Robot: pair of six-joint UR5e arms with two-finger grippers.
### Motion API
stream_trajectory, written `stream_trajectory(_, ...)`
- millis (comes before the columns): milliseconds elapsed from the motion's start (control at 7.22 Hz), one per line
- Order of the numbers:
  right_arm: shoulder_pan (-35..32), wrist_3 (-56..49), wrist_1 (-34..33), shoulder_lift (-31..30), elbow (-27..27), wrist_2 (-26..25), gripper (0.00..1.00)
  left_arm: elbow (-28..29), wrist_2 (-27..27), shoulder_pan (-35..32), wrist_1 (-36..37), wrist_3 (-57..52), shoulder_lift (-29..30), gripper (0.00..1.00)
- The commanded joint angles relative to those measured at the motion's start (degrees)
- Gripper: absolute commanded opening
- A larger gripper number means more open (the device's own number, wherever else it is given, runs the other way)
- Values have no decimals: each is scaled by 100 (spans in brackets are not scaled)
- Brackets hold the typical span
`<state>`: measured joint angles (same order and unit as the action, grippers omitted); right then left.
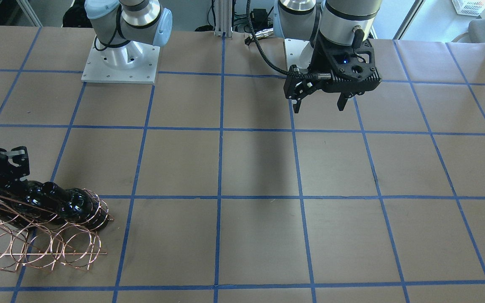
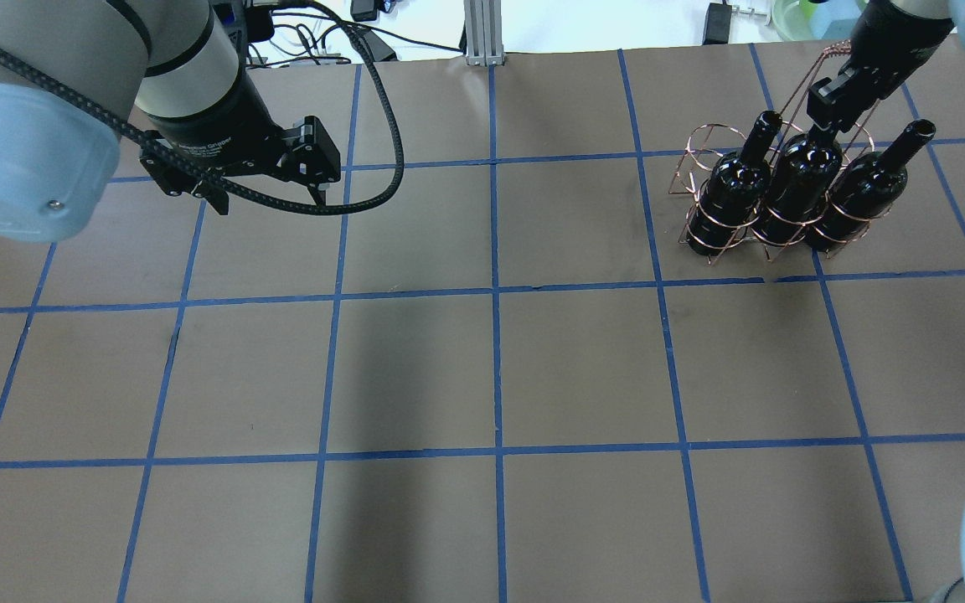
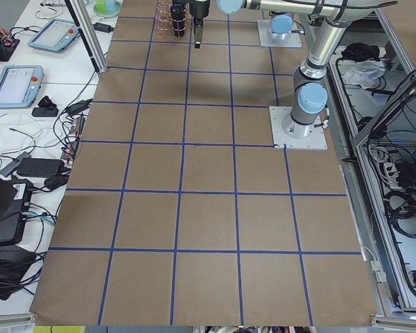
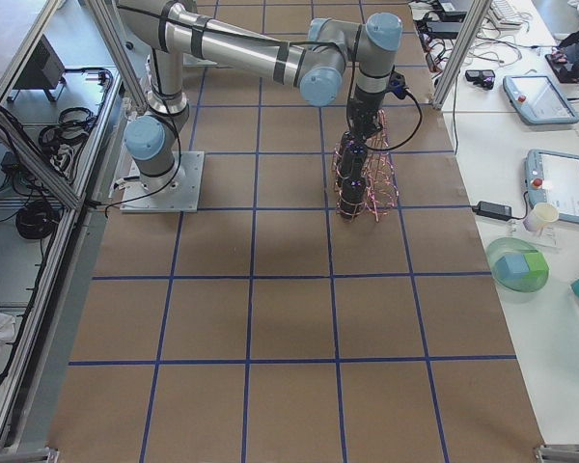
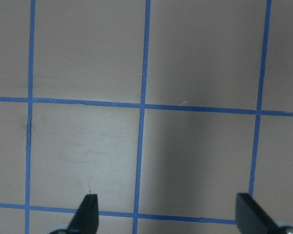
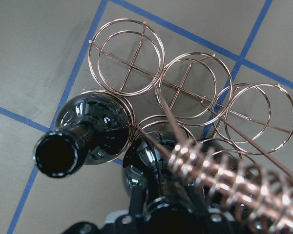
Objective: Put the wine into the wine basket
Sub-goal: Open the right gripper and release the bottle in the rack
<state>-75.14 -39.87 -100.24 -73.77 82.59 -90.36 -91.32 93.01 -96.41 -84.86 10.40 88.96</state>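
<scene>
The copper wire wine basket (image 2: 703, 139) stands at the table's far right, with three glossy black wine bottles upright in its near row of rings. My right gripper (image 2: 824, 117) is shut on the neck of the middle bottle (image 2: 797, 180), hiding that neck from above. In the right wrist view the middle bottle's mouth (image 6: 166, 214) sits between my fingers, beside the left bottle (image 6: 95, 131) and under the twisted handle (image 6: 224, 178). The basket's far rings (image 6: 132, 56) hold nothing. My left gripper (image 2: 269, 197) hangs open far away on the left, nothing between its fingertips (image 5: 88, 209).
Brown paper with a blue tape grid (image 2: 495, 293) covers the table. The arm bases (image 1: 120, 63) are bolted at the robot's side. Benches beside the table carry tablets (image 4: 550, 183), a cup and cables. From the front, the basket (image 1: 36, 252) is near the view's left edge.
</scene>
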Motion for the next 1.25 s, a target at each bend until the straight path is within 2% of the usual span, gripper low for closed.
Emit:
stream_trajectory(0, 0, -3, -119, 3, 134, -8, 0, 104, -46, -9, 40, -3, -141, 100)
stream_trajectory(277, 0, 6, -119, 12, 143, -105, 0, 185, -63, 208, -12, -46, -239, 100)
stream_trajectory(415, 0, 15, -119, 12, 143, -113, 27, 185, -282, 506, -39, -212, -213, 100)
stream_trajectory(554, 0, 15, -119, 12, 143, -122, 45, 185, -293, 561, -222, -483, -195, 100)
stream_trajectory(692, 0, 23, -93, -31, 143, -131, 54, 167, -328, 535, -259, -486, -117, 100)
stream_trajectory(831, 0, 23, -75, -75, 143, -131, 67, 202, -363, 544, -215, -495, -151, 100)
stream_trajectory(969, 0, 32, -49, -145, 135, -140, 79, 272, -859, 500, -224, -495, -90, 100)
stream_trajectory(1108, 0, 137, -5, -425, 135, -218, 90, 221, -890, 578, -285, -503, -124, 100)
